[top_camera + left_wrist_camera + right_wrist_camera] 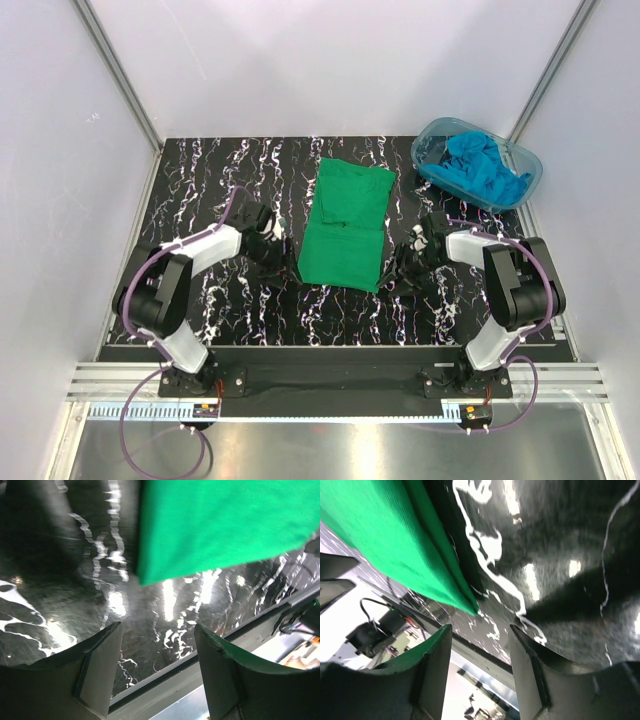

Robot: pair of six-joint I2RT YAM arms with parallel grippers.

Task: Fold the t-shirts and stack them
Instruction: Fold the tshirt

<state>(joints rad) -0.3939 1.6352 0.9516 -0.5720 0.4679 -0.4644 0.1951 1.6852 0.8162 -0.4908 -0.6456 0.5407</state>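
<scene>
Top external view: the green shirt (345,225) lies folded long on the table (200,170). My left tool (280,250) and right tool (400,268) sit open, empty, either side, I think to grab its corners.

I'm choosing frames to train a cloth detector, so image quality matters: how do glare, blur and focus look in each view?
Top external: sharp and evenly lit, the green t-shirt crisp. Left wrist: smeared, with bright glare streaks on the glossy marbled tabletop; shirt edge soft. Right wrist: glare patches on the tabletop, near pincer fingers blurred, shirt weave readable.
</scene>
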